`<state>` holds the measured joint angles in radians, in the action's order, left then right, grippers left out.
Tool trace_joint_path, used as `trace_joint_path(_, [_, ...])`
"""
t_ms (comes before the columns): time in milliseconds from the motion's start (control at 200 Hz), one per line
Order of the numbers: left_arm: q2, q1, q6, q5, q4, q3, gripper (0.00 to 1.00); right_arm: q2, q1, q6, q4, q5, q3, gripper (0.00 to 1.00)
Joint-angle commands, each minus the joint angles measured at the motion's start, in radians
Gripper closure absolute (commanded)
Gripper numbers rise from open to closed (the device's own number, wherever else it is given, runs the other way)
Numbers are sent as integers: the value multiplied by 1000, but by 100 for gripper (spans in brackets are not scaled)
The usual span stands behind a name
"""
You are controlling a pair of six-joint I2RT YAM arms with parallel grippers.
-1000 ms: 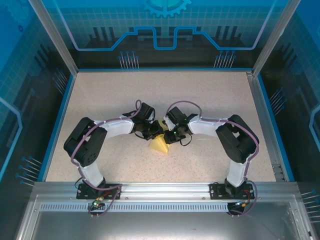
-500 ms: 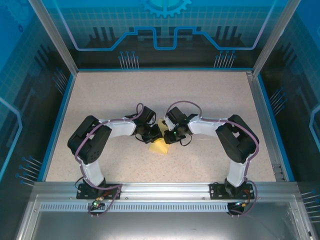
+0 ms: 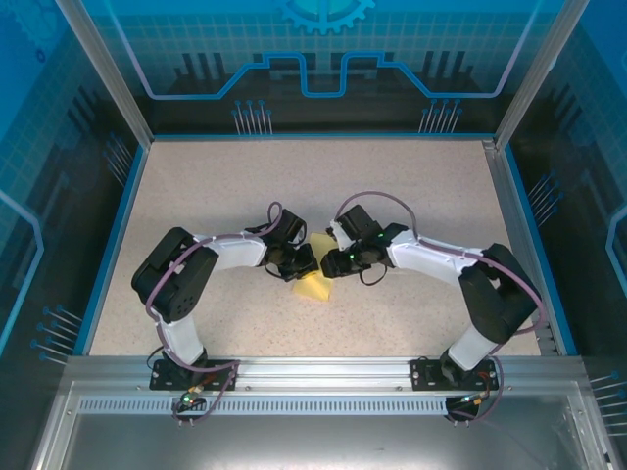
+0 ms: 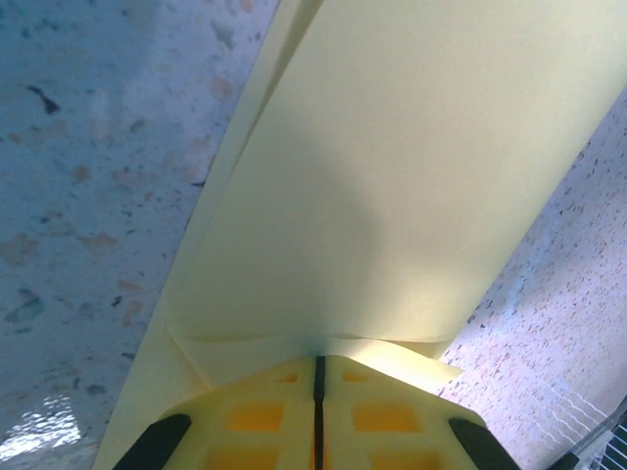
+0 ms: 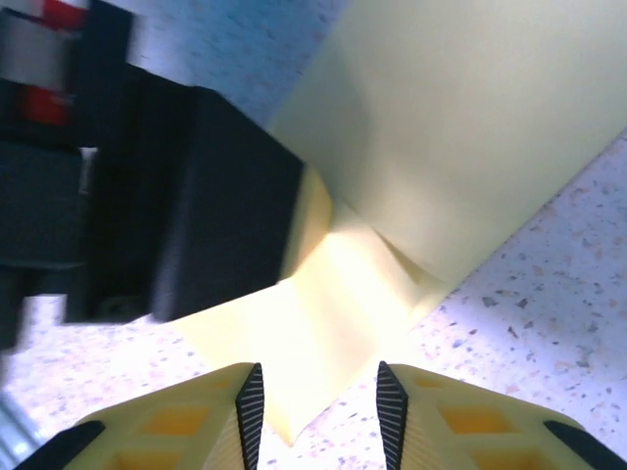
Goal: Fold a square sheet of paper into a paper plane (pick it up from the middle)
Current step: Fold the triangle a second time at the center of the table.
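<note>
The square sheet of paper (image 3: 313, 285) is yellow and folded into a small pointed shape like a paper plane, at the table's middle between both grippers. My left gripper (image 3: 302, 262) is shut on it. In the left wrist view the jaws (image 4: 316, 370) meet on a folded edge and the paper (image 4: 392, 176) stretches away ahead, just above the table. My right gripper (image 3: 333, 262) faces it from the right, open. In the right wrist view a paper corner (image 5: 323, 323) lies between the parted fingertips (image 5: 318, 401), untouched by the pads, with the left gripper's black body (image 5: 186, 225) just behind.
The speckled beige table (image 3: 411, 196) is bounded by a blue rim and clear enclosure walls (image 3: 549, 98). An aluminium rail (image 3: 323, 372) with both arm bases runs along the near edge. The two arms arch inward and nearly touch at the centre.
The right gripper has opened, let go of the paper and drawn back slightly, its elbow swinging out to the right. The left gripper stays shut on the paper.
</note>
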<state>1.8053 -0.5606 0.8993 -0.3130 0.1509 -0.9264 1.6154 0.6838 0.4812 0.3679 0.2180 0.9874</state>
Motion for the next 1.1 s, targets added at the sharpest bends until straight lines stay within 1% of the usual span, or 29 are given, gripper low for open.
trace_joint_path(0, [39,-19,-24,64,81,52,91,2,-5,64,-54,147,-29,72])
trace_joint_path(90, [37,-19,-28,66,84,48,91,31,12,99,-67,175,-32,82])
trace_joint_path(170, [32,-19,-29,65,81,47,91,66,18,138,-131,240,-48,89])
trace_joint_path(240, [32,-18,-30,60,79,44,91,100,34,165,-153,256,-47,90])
trace_joint_path(380, [27,-18,-37,55,76,41,90,160,39,187,-160,243,-48,92])
trace_joint_path(435, [26,-19,-43,52,76,39,90,162,39,197,-186,245,-59,92])
trace_joint_path(590, [23,-19,-49,48,73,39,90,178,26,206,-189,264,-54,90])
trace_joint_path(800, [26,-19,-55,42,75,34,90,210,19,198,-161,279,-47,88])
trace_joint_path(1055, [30,-19,-60,43,77,34,90,208,14,218,-193,284,-102,88])
trace_joint_path(1095, [29,-19,-59,43,78,31,90,203,15,222,-198,282,-139,87])
